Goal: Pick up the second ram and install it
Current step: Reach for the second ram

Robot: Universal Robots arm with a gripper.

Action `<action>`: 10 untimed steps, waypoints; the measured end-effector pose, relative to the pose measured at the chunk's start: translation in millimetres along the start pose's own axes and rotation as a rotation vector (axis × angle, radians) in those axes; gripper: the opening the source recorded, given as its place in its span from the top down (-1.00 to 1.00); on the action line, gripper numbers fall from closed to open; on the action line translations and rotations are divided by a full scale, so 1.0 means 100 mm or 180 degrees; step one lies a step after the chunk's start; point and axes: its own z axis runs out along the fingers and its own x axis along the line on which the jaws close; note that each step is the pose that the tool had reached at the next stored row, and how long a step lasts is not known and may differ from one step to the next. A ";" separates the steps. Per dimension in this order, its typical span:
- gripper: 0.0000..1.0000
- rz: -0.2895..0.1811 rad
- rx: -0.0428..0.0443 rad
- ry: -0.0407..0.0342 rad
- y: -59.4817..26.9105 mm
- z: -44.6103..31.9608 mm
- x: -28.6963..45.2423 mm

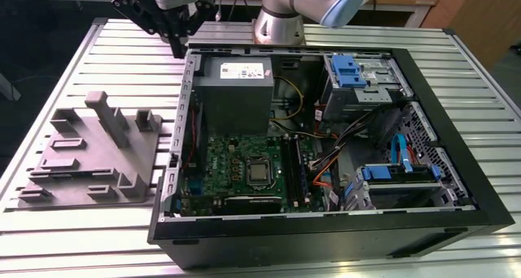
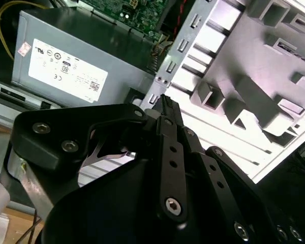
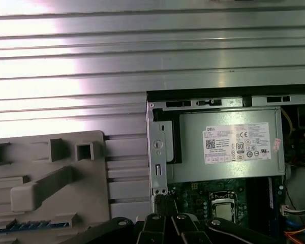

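My gripper (image 1: 177, 46) hangs over the slatted table at the far left corner of the open computer case (image 1: 326, 241), beside the grey power supply (image 1: 236, 89). Its black fingers meet in a point with nothing between them, as both wrist views show (image 2: 164, 101) (image 3: 162, 201). The second ram (image 3: 33, 223), a thin blue strip, sits edge-up in a slot of the grey fixture (image 3: 46, 152), apart from the gripper. The green motherboard (image 1: 244, 168) lies in the case floor below the power supply.
The grey fixture (image 1: 89, 162) with upright posts stands on the exterior view's left of the case. Drive cages with blue clips (image 1: 352, 71) and orange and blue cables (image 1: 326, 168) crowd the case's right half. The arm's base (image 1: 281, 22) stands behind the case.
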 end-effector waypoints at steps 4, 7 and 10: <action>0.80 0.0000 0.0000 -0.0006 -0.008 -0.005 0.102; 0.80 -0.0001 -0.0001 -0.0015 -0.014 -0.008 0.183; 0.80 -0.0001 -0.0002 -0.0023 -0.020 -0.011 0.267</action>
